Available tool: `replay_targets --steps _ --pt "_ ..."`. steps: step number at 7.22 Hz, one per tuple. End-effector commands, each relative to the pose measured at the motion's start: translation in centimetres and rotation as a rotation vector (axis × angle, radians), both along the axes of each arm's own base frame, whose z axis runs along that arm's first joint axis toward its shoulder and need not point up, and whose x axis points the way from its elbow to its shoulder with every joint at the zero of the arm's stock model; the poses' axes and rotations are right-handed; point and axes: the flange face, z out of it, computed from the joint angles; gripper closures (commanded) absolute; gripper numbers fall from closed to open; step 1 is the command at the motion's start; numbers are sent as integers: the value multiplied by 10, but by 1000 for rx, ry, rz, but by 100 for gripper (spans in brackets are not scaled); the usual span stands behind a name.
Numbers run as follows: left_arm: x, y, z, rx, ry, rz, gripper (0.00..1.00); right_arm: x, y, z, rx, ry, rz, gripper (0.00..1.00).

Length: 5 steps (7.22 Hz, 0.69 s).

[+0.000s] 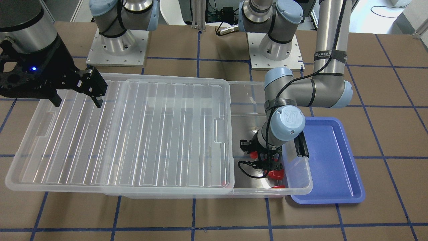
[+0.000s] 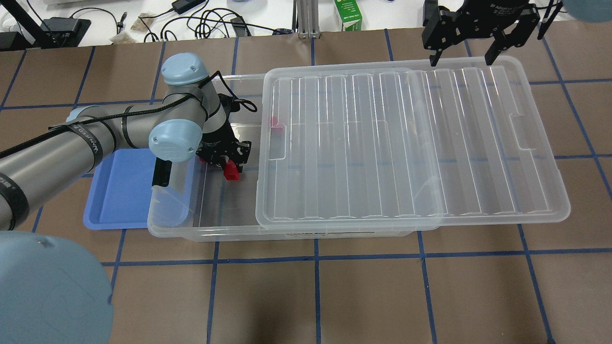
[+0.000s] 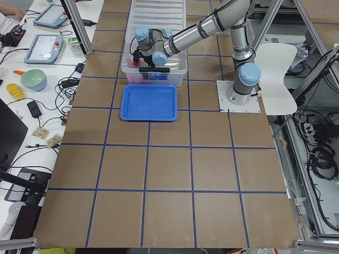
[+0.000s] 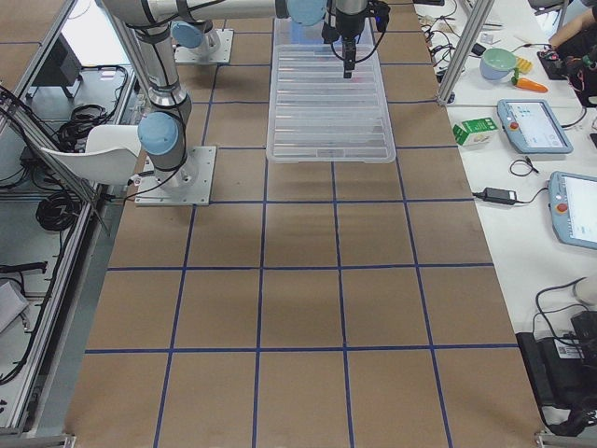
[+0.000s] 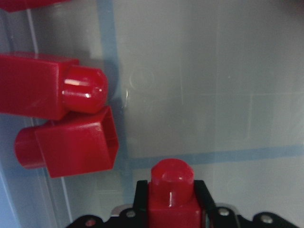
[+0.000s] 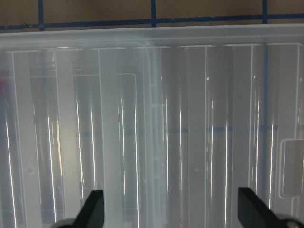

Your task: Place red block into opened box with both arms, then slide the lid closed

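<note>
The left hand reaches down into the uncovered end of the box, fingers clamped on a red block. Whether that block touches the box floor is hard to tell. Two loose blocks lie touching each other just beside it. The lid covers the rest of the box and overhangs its other end, where the right hand hangs spread wide above it. A blue tray sits on the tabletop beside the box.

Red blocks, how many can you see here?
5 red blocks: one in the left jaws, two touching beside it, one at the wrist view's top corner, one showing faintly through the lid. The lid may hide more.
</note>
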Motion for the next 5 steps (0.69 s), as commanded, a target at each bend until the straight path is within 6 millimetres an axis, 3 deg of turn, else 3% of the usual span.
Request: replay_targets --steps 1,2,5 --pt "0 0 0 -1 -1 3 44 0 0 0 -2 -2 0 0" --pt "0 0 1 -3 -3 4 16 0 0 0 -1 -2 -1 0" --pt "2 1 17 -24 -10 1 1 0 0 -1 1 -1 0 0"
